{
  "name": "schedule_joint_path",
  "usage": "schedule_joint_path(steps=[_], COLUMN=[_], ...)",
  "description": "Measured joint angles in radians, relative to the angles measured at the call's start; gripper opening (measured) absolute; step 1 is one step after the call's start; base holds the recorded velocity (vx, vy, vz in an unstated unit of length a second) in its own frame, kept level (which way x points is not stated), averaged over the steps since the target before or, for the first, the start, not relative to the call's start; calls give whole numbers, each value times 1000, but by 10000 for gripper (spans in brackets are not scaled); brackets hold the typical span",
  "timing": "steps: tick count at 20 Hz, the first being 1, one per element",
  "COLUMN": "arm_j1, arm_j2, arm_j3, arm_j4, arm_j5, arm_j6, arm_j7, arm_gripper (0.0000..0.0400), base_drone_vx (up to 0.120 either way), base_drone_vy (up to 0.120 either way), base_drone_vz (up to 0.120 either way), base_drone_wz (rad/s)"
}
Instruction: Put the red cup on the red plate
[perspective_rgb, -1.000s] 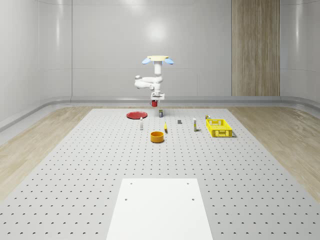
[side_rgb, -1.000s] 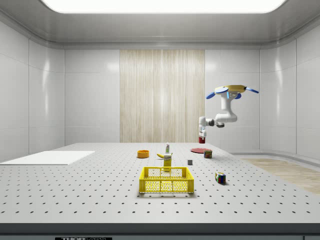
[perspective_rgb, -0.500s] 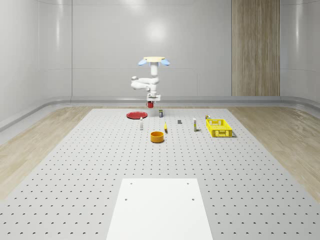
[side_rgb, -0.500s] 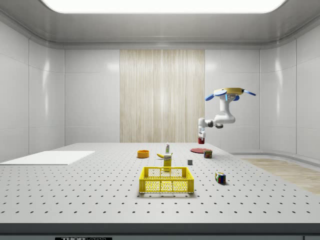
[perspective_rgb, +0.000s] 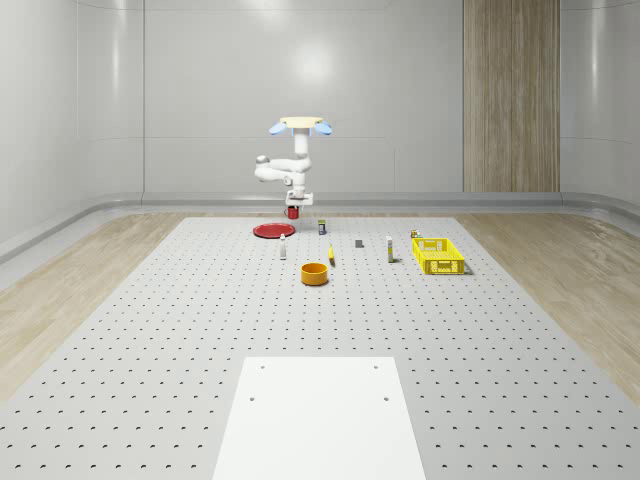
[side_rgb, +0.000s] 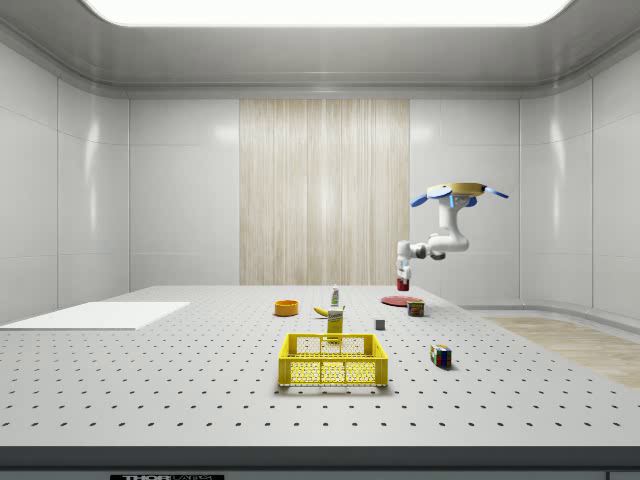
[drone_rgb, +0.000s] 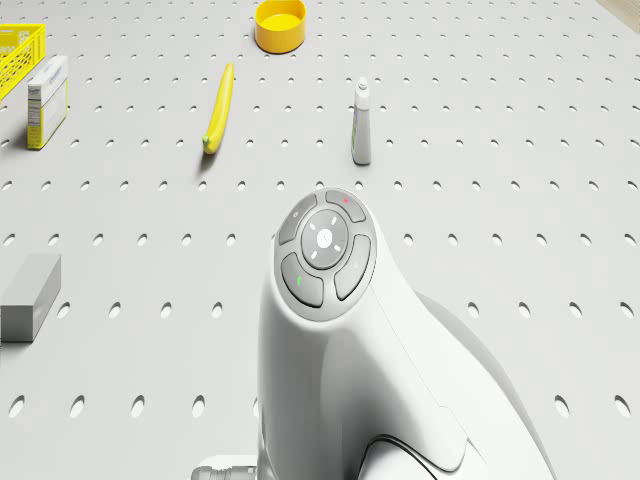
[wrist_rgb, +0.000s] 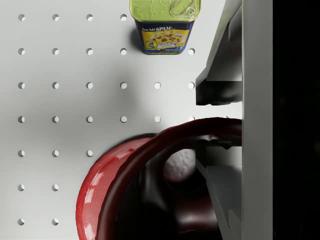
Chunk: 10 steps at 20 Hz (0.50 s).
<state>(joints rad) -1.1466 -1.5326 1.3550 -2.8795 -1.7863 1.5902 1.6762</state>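
The red cup hangs in the air with my gripper shut on it, a little above the table. The flat red plate lies on the table just to the whole-scene view's left of the cup. In the side view the cup is above the plate. The wrist view looks into the cup; its rim sits between my fingers, and the plate's edge is underneath. The drone hovers over the table's far end, above the plate.
A Spam can stands close beside the plate. An orange bowl, a banana, a small bottle, a grey block and a yellow crate sit nearer the table's middle. A white sheet lies at the front.
The drone, arm and held cup have shifted to the whole-scene view's left and dropped slightly, bringing the cup from beside the plate to over its edge.
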Motion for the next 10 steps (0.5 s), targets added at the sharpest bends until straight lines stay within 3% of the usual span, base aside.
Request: schedule_joint_path(steps=[3,10], arm_j1=[-1,-2], arm_j2=[-2,-7], arm_j3=[0,1], arm_j4=[0,0], arm_j5=[1,3], arm_j6=[2,7], arm_j7=[0,1], arm_gripper=[99,99], base_drone_vx=[0,-11], base_drone_vy=[-120,-120], base_drone_vz=[-107,0], base_drone_wz=[0,0])
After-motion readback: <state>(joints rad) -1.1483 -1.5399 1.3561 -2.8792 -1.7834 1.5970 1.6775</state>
